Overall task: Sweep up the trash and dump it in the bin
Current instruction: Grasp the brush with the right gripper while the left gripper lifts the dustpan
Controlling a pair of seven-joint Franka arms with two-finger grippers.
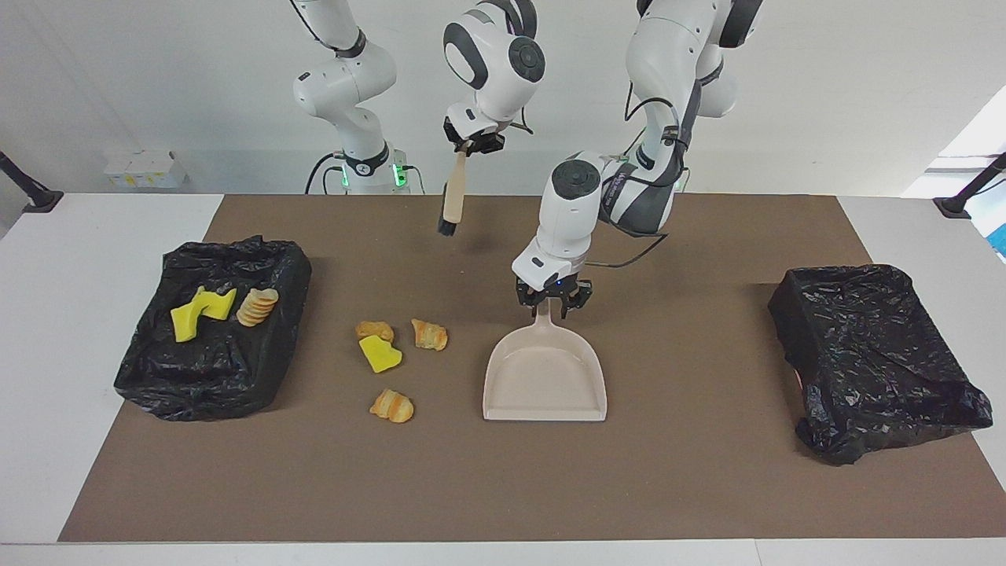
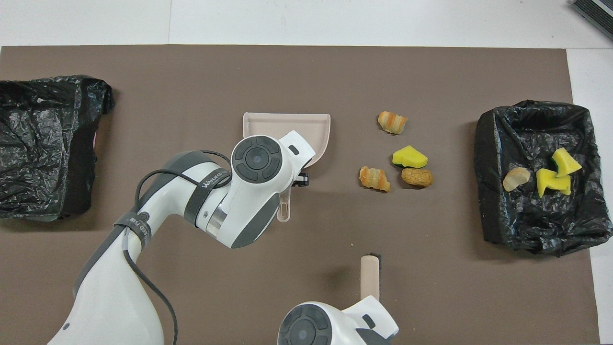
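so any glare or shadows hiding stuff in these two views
Facing view: soft even light, sheen on the black bin liner, faint shadow under the brush held by the right gripper. Overhead view: the left arm covers the left gripper and much of the dustpan; the scraps read clearly.
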